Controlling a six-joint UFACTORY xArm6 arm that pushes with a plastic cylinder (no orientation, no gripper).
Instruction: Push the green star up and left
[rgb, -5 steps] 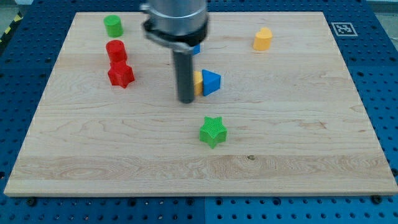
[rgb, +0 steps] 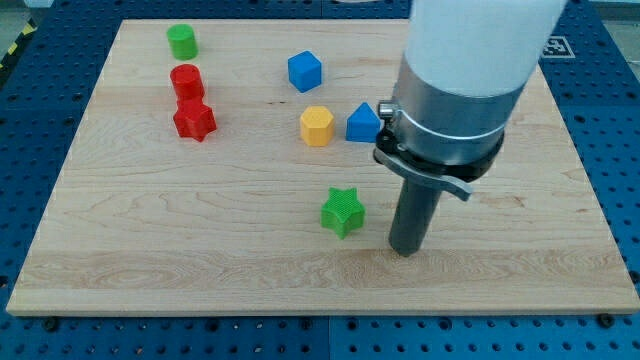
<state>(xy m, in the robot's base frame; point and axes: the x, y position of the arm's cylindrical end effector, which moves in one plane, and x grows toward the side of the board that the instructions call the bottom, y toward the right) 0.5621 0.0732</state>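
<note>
The green star (rgb: 343, 211) lies on the wooden board (rgb: 200, 250), a little below its middle. My tip (rgb: 405, 250) rests on the board just to the right of the star and slightly lower, with a small gap between them. The rod rises from there into the large arm body that covers the view's upper right.
A yellow hexagon block (rgb: 316, 127) and a blue triangle block (rgb: 363, 123) sit above the star. A blue cube (rgb: 305, 71) is higher up. A red star (rgb: 194, 120), a red cylinder (rgb: 186, 81) and a green cylinder (rgb: 182, 41) stand at upper left.
My tip has moved from beside the yellow and blue blocks down and right to the star's lower right. The arm now hides the yellow block at upper right. The blue triangle block has moved a little to the right.
</note>
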